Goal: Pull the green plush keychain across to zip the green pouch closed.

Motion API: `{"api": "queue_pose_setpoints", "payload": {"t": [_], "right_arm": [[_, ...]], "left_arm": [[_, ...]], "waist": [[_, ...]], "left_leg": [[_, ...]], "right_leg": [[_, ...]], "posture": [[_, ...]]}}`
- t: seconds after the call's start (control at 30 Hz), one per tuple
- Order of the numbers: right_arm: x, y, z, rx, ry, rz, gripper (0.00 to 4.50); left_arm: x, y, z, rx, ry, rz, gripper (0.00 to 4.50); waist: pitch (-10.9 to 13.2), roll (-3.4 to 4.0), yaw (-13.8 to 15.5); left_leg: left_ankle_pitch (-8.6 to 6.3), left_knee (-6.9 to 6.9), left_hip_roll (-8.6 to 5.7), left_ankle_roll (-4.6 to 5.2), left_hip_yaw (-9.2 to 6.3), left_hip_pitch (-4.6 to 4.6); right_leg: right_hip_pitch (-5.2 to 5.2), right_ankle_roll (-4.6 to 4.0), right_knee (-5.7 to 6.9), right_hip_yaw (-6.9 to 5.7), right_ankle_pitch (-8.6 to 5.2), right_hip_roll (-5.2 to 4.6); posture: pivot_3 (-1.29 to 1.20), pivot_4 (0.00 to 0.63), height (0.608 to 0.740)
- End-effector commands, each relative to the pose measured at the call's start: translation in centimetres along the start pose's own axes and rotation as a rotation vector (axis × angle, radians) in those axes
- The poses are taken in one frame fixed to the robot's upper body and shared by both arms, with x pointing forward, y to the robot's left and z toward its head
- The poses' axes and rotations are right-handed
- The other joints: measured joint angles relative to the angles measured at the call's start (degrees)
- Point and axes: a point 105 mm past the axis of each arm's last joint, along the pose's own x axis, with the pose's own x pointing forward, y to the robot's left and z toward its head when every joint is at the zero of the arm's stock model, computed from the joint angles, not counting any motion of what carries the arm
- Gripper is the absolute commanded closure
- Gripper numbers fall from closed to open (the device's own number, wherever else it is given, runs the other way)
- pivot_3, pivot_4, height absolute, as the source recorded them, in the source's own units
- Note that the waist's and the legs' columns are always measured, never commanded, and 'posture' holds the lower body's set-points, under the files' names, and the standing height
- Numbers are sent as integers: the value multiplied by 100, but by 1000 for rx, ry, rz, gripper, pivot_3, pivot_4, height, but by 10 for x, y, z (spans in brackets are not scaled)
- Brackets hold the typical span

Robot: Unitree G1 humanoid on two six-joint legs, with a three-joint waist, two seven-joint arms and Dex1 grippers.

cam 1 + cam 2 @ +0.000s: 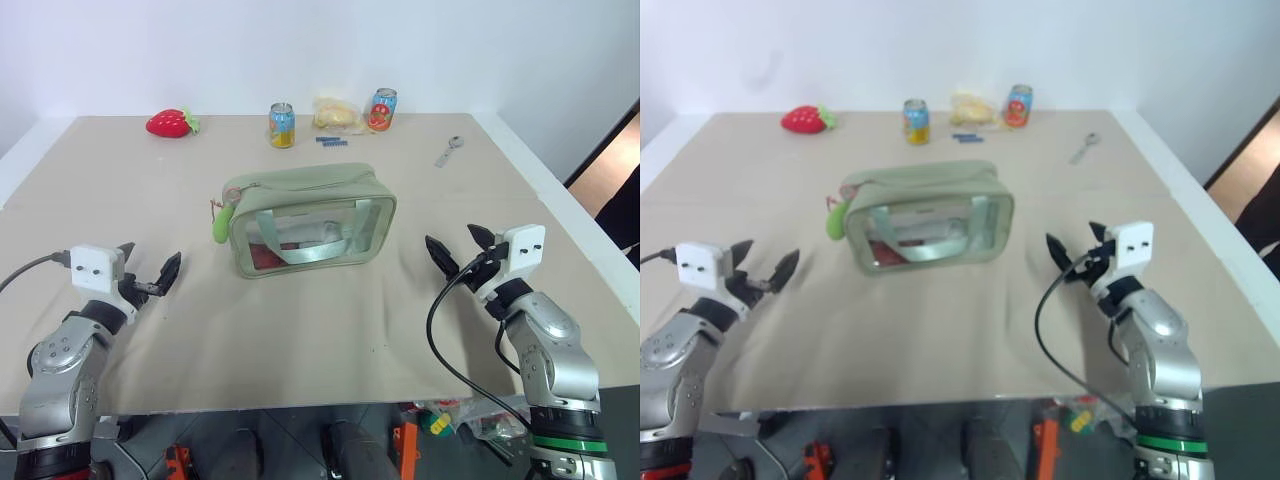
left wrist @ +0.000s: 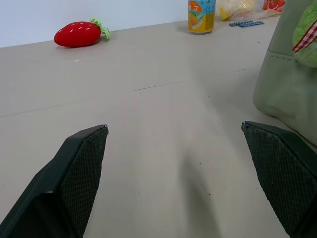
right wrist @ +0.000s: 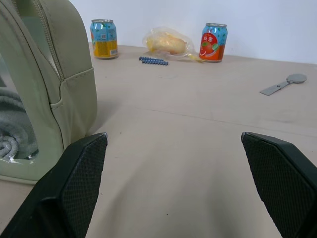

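The green pouch [image 1: 308,222] stands in the middle of the table, its clear front panel facing me and its pale strap looped across it. The green plush keychain [image 1: 226,219] hangs down the pouch's left end on a reddish cord. My left gripper [image 1: 148,270] hovers open to the left of the pouch, apart from it, with nothing between its fingers. My right gripper [image 1: 458,248] hovers open to the right of the pouch, also empty. In the left wrist view the keychain [image 2: 308,35] shows at the pouch's end [image 2: 287,89]; the right wrist view shows the pouch's other end [image 3: 44,89].
Along the table's far edge lie a red strawberry toy [image 1: 170,122], an orange can [image 1: 282,125], a yellow bag [image 1: 336,114], a red can [image 1: 381,109] and a small blue strip [image 1: 331,140]. A metal spoon [image 1: 449,150] lies at the far right. The table's front edge [image 1: 300,408] is near me.
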Motion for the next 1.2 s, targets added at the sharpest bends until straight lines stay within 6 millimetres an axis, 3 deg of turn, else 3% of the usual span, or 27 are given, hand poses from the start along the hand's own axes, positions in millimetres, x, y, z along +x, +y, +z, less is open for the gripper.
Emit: {"api": "queue_pose_setpoints", "payload": {"t": [0.03,0.47,0.57,0.63,0.7,0.8,0.87,0.93,1.0,1.07,1.2], "right_arm": [[-1,3,18,-41,-57,22,0],[-1,4,18,-46,-56,23,0],[-1,1,20,-49,-65,6,0],[0,-4,27,-45,-82,-6,0],[5,-9,44,-46,-109,4,0],[14,-11,67,-53,-133,60,0],[22,-8,85,-67,-152,134,0],[28,-3,98,-89,-164,195,0],[36,10,107,-106,-166,294,0],[42,34,113,-137,-150,470,0],[50,64,108,-209,-98,692,0]], "left_arm": [[1,1,11,20,-39,0,9],[4,-7,14,-22,-55,-76,9],[2,-5,26,-23,-89,-116,9],[5,-2,49,-39,-143,-154,9],[7,-20,88,-64,-194,-347,9],[0,-64,117,-48,-176,-666,9],[-9,-93,120,-31,-119,-845,9],[-16,-108,115,-6,-72,-947,9],[-16,-116,110,-3,-42,-1001,9],[-14,-123,105,4,-20,-1042,9],[-9,-130,106,8,-31,-1071,9]], "waist": [[0,0,0],[0,0,0],[0,0,-1],[1,-1,0],[2,-3,0],[8,-2,-4],[1,7,-4],[1,10,-20],[1,10,-24],[2,11,-37],[2,11,-26]], "left_leg": [[0,0,0,0,0,0],[0,0,0,0,1,0],[0,1,0,0,1,-1],[0,0,0,0,1,0],[0,5,6,0,0,-8],[1,28,12,0,3,-36],[1,34,8,0,21,-35],[-13,31,-1,7,27,-5],[-17,31,2,7,28,-10],[-17,28,13,7,30,-17],[-16,26,39,7,23,-18]], "right_leg": [[0,0,0,0,0,0],[0,1,0,0,1,0],[-1,1,0,1,1,0],[-1,1,1,1,1,1],[-11,-1,6,-2,3,5],[-40,-4,16,-2,7,11],[-36,3,11,11,11,4],[-3,18,2,22,14,0],[-13,18,2,24,13,5],[-29,14,6,25,14,17],[-35,3,11,20,18,45]], "posture": [[0,150,740],[0,150,740],[0,150,740],[0,150,740],[0,150,740],[0,150,740],[0,150,740],[0,150,740],[0,150,740],[0,150,740],[0,150,740]]}}
